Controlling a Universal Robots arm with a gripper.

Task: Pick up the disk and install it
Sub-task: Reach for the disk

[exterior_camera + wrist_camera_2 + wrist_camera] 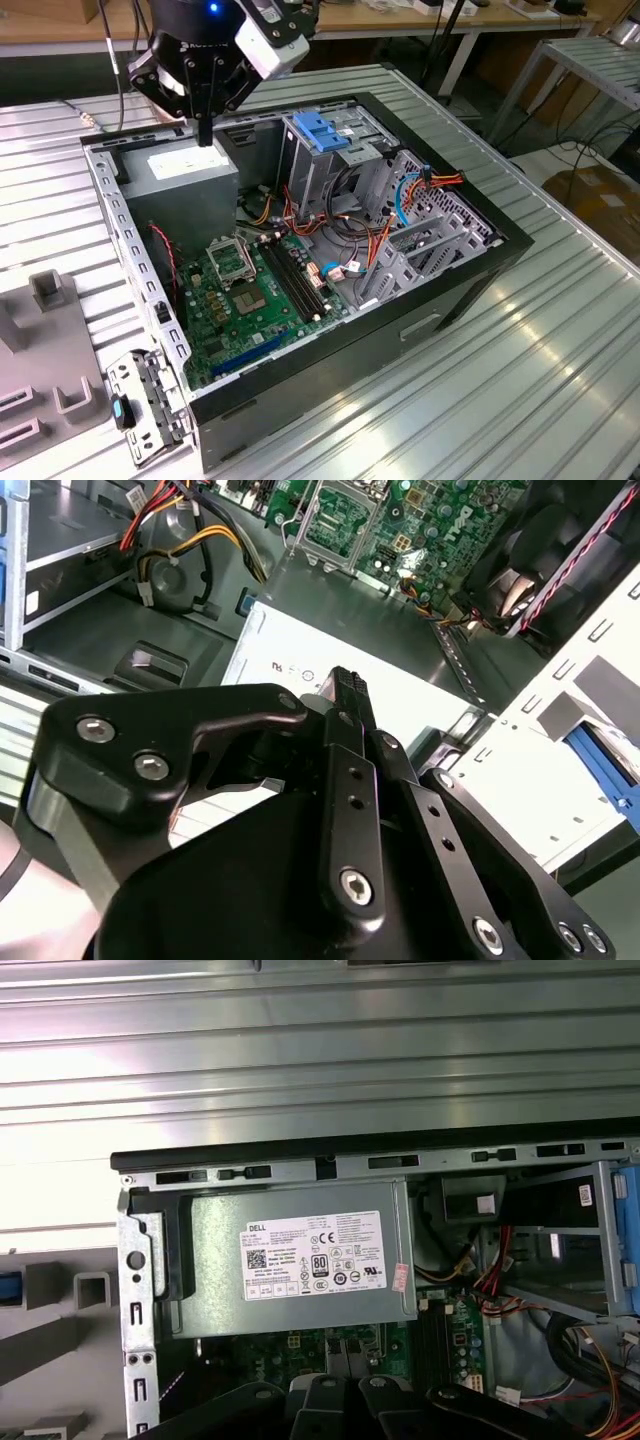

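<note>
1. An open computer case [420, 325] sat on a ribbed metal bench [540, 390]. Its insides were exposed: a green motherboard [240, 300], tangled orange and red cables [372, 238], and a metal drive cage [335, 165] topped by a blue latch [320, 133].
2. The robot's black claw [205, 132] hung near the top of the exterior view, with the arm above it cut off by the frame. It pointed down over the grey power supply box [190, 180] and its white sticker.
3. In the second wrist view the claw [350, 685] had its fingers drawn together, narrow, with nothing between them. Whether the tips touched the box [420, 695] could not be told.
4. The disk [150, 405] seemed to be the piece with a blue edge at the second wrist view's right. Its label could not be made out. It lay outside the case, in a grey fixture [40, 350], well apart from the claw.
5. The first wrist view looked straight down on the power supply box [290, 1260]. Beside some grey blocks a blue sliver [8, 1288] was cut off by the frame (too little showed to say what it was).
</note>
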